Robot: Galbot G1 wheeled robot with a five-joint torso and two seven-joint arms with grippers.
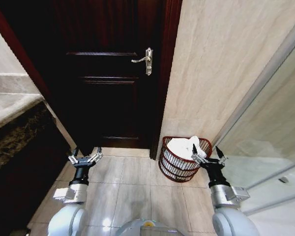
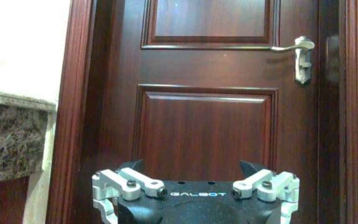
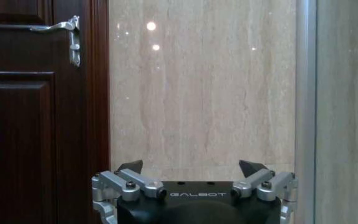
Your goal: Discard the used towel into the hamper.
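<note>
Two tools hang empty over the bathroom floor as the robot faces a dark wooden door (image 1: 113,73). The left tool (image 1: 85,156) hovers before the door with its fingers spread wide; the right tool (image 1: 207,155) is also wide open, poised just beside the near rim of the hamper (image 1: 172,169). That reddish-brown wire basket stands on the tiled floor (image 1: 132,191) against the marble wall (image 1: 221,64), between the door frame and a glass shower panel (image 1: 275,132). White cloth, evidently the used towel (image 1: 183,146), lies heaped inside and rises slightly above the rim, so the discard looks done. Judging by its crumpled folds, the towel is soft, light and limp: it would sag from any pinch and is best taken at a raised fold near the top. The open-weave hamper appears light and could slide if nudged.
</note>
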